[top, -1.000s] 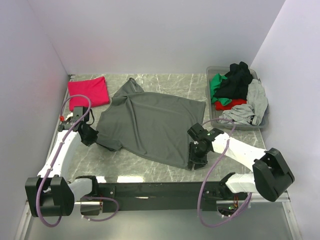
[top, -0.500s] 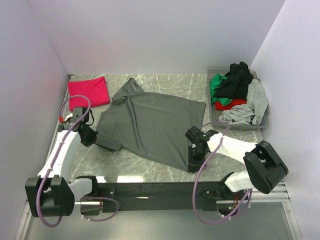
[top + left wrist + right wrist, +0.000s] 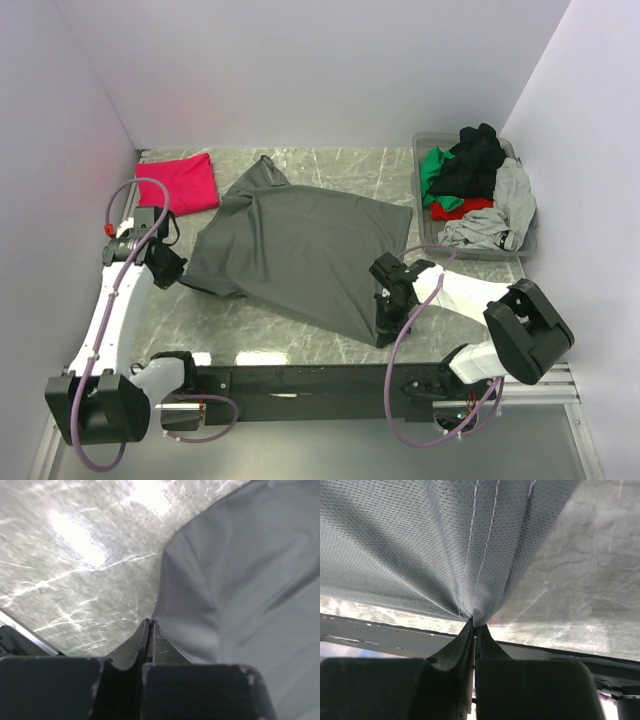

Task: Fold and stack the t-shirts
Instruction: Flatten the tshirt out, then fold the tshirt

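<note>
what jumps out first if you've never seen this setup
The big dark grey t-shirt lies spread across the middle of the marble table, with the left gripper shut on its left edge and the right gripper shut on its stitched hem nearest the arms. Next come the folded magenta t-shirt at the far left and the clear tub at the far right, heaped with black, green, red and light grey shirts.

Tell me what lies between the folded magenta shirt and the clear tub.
The spread charcoal t-shirt fills most of that stretch; the top view shows it.
</note>
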You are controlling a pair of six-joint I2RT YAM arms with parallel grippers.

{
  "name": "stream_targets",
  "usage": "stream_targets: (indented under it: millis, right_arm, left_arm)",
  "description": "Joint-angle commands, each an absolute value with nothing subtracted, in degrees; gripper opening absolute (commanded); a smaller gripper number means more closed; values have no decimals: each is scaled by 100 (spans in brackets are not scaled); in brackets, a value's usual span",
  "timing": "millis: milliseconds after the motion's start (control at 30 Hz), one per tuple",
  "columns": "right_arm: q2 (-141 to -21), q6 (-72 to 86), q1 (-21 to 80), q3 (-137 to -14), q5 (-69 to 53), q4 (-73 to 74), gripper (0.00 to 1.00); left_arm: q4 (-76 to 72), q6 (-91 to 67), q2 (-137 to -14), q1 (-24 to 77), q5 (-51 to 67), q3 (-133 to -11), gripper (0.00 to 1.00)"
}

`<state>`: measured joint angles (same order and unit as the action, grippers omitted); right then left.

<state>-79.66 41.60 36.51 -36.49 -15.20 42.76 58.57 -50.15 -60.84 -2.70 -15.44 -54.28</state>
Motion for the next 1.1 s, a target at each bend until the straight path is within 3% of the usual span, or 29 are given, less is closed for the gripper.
stream_targets:
  millis: [0, 467, 733, 1067]
  right_arm:
    - [-7945, 3990, 3709, -3744, -1406, 4719, 0]
    - [-7673, 4034, 3744, -4148, -1301, 5607, 0]
    - [-7559, 4227, 3735, -4297, -1248, 5809, 0]
    - [-7690, 4289, 3727, -4790, -1064, 6090, 0]
  left_arm:
    - [6433, -4755, -5775, -308, -1828, -5687, 0]
    - [7084, -4282, -5335, -264, -1697, -5423, 0]
    - [6908, -4228, -5862, 649, -1669, -5686, 0]
    - [6390, -3236, -6898, 914, -1802, -6547, 0]
